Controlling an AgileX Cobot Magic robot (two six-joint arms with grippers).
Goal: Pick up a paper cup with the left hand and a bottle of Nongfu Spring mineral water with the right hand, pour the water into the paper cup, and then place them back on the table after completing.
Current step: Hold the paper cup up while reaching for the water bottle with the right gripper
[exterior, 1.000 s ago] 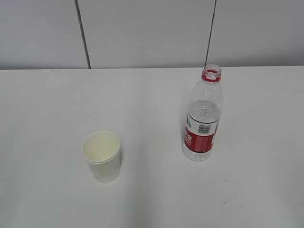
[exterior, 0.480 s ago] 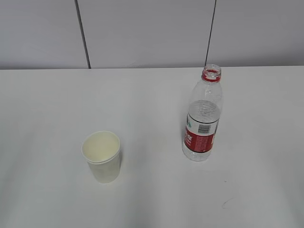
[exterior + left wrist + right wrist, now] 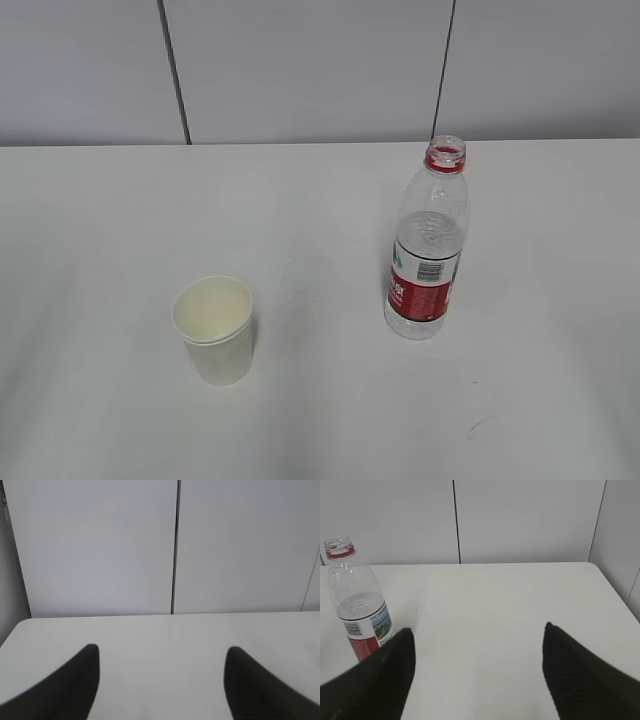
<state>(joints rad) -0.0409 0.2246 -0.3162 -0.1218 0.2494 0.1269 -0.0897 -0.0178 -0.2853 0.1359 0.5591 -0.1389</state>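
Observation:
A white paper cup (image 3: 215,330) stands upright and empty on the white table (image 3: 100,230), left of centre. A clear bottle (image 3: 428,250) with a red label and red neck ring, uncapped, stands to its right, partly full of clear water (image 3: 430,232). Neither gripper shows in the exterior view. In the left wrist view my left gripper (image 3: 161,652) is open and empty over bare table; the cup is out of that view. In the right wrist view my right gripper (image 3: 477,630) is open and empty; the bottle (image 3: 357,605) stands to the left of its left finger (image 3: 385,675).
A grey panelled wall (image 3: 300,70) with dark seams runs behind the table's far edge. The table's right edge (image 3: 615,587) shows in the right wrist view and its left corner (image 3: 15,627) in the left wrist view.

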